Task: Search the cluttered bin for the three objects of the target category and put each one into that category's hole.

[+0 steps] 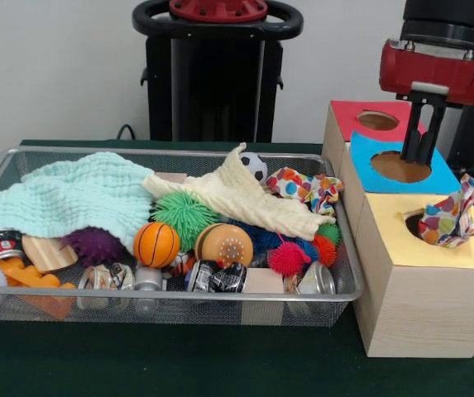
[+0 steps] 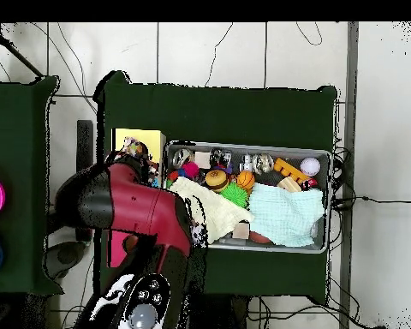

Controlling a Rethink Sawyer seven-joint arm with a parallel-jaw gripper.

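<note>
Here the gripper (image 1: 419, 142) is hanging over the blue-topped box (image 1: 402, 169), its two dark fingers (image 1: 429, 132) close together and pointing down just above that box's round opening; nothing is showing between them, and they are looking closed and empty. In the overhead view the red arm (image 2: 136, 210) is covering the boxes, so the gripper itself is not showing there. One polka-dot cloth (image 1: 447, 217) is sitting half in the hole (image 1: 414, 223) of the yellow-topped box (image 1: 423, 277), with most of its fabric standing up crumpled above the ragged edge. A second polka-dot cloth (image 1: 304, 188) is lying in the bin (image 1: 179, 153) at the end nearest the boxes, bunched against the mesh wall and touching the tip of the cream knitted cloth (image 1: 237, 197). A third dotted cloth is not showing in either view. The mint green waffle cloth (image 1: 67, 198) is spreading over the bin's opposite end, partly over a purple spiky ball (image 1: 94, 245). An orange basketball (image 1: 155, 244), a green spiky ball (image 1: 185, 213) and a pink spiky ball (image 1: 289, 258) are resting among the clutter, and the red-topped box (image 1: 365, 120) is standing behind the blue one.
</note>
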